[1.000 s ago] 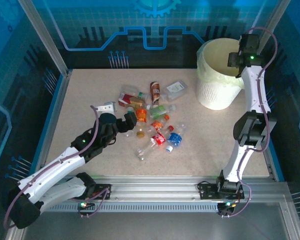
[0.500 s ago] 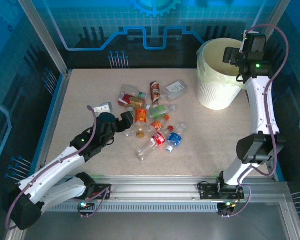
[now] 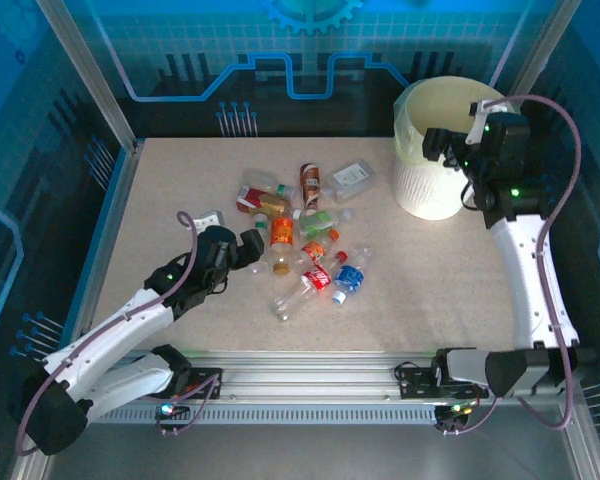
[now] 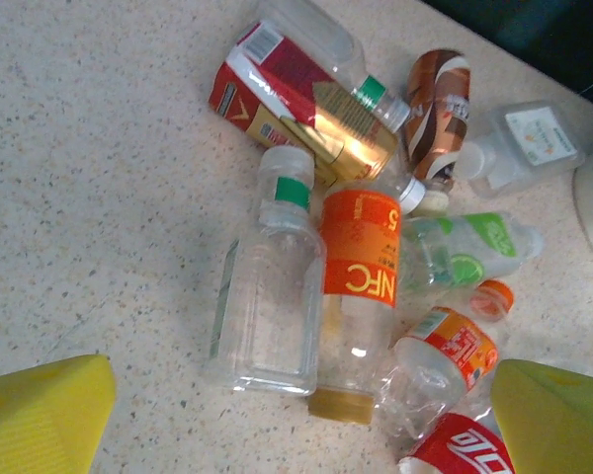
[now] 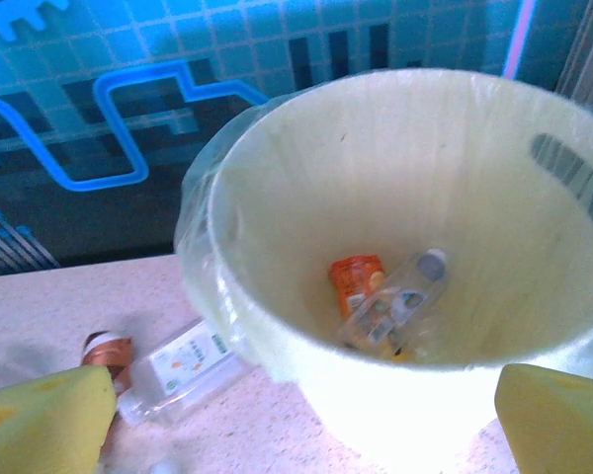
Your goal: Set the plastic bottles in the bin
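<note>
Orange bottle (image 5: 357, 280) lies inside bin (image 5: 376, 168).

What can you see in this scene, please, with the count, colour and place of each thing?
table: one, speckled beige, under everything
bin: one, white with a pale yellow liner, far right of the table
plastic bottles on the table: about a dozen, mostly clear with red, orange, green, blue or brown labels, heaped mid-table
plastic bottles in the bin: at least two, one orange-labelled and one clear, at the bottom
left tool: one, yellow pads, open, over the heap's near-left edge
right tool: one, yellow pads, open and empty, by the bin's near side
</note>
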